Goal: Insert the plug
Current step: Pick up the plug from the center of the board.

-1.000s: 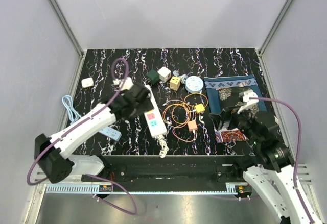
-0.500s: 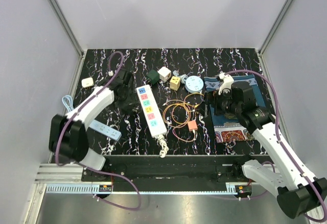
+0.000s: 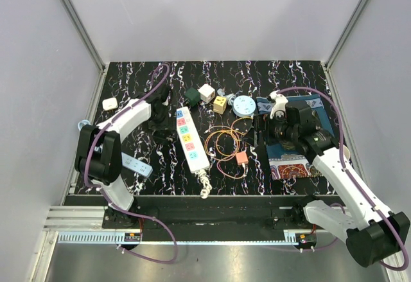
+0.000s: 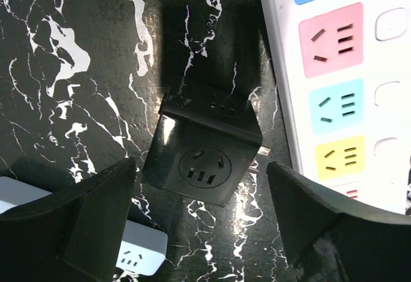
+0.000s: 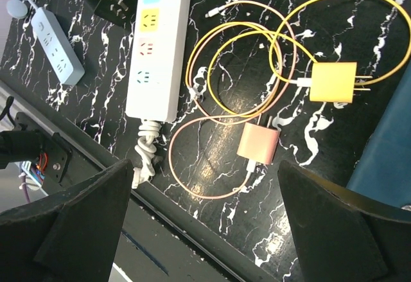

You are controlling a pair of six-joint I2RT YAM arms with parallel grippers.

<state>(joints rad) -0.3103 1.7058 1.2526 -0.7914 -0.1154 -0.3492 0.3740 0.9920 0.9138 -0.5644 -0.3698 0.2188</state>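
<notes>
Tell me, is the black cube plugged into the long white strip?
No, it's out. The black cube lies on the table beside the white strip, not touching it, under the open left gripper.

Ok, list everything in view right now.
power strip: 1, white, coloured sockets, centre-left
cube adapter: 1, black, left of strip
small strip: 1, pale blue, near left
plug block: 1, white, far left
cable: 1, pale blue, left edge
cubes: 3, green, white, tan, far centre
disc: 1, pale blue, right of cubes
chargers: 2, yellow, pink, looped cables, centre
mat: 1, blue patterned, right
left pincer: 1, black, open, over cube adapter
right pincer: 1, black, open, over mat's left edge
</notes>
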